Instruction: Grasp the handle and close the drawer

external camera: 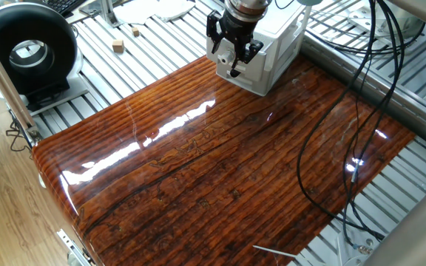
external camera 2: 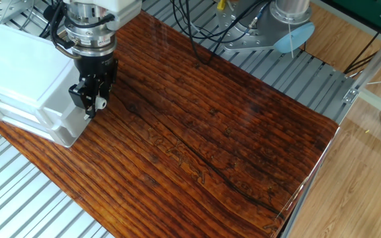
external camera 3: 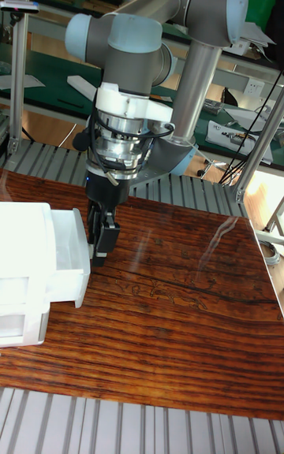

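Observation:
The white cabinet [external camera 2: 18, 73] stands at the edge of the glossy wooden board [external camera 2: 210, 132]. Its upper drawer [external camera 3: 67, 253] sticks out a short way from the cabinet body [external camera 3: 20, 280]. The handle [external camera 2: 100, 103] is a small white knob, showing between the black fingers. My gripper [external camera 2: 94, 99] points down at the drawer front and is partly open around the handle. In one fixed view the gripper [external camera: 233, 59] covers the drawer front and the handle shows between the fingers. From the tall fixed view the gripper [external camera 3: 101, 243] hangs just right of the drawer face.
A black round device [external camera: 28, 48] sits at the far left, with a small wooden block [external camera: 117, 46] on the metal slats nearby. Black cables [external camera: 346, 148] loop over the right side of the board. The arm's base [external camera 2: 290, 26] stands beyond the board.

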You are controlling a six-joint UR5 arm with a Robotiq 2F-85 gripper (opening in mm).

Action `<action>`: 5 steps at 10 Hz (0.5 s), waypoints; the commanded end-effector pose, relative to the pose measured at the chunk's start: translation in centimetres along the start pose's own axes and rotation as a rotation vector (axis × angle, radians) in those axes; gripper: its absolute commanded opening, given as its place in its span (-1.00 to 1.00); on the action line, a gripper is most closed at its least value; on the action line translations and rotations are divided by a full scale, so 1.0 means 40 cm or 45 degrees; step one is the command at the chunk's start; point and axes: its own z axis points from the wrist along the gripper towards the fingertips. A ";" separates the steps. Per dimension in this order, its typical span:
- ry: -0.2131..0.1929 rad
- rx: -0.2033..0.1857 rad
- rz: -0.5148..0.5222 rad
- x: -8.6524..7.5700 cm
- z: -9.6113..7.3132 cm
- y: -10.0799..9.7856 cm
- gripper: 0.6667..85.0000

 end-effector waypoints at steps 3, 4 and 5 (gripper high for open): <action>-0.015 0.020 0.017 -0.001 -0.005 -0.010 0.09; -0.014 0.024 0.017 -0.001 -0.005 -0.012 0.04; -0.012 0.025 0.018 0.001 -0.004 -0.012 0.00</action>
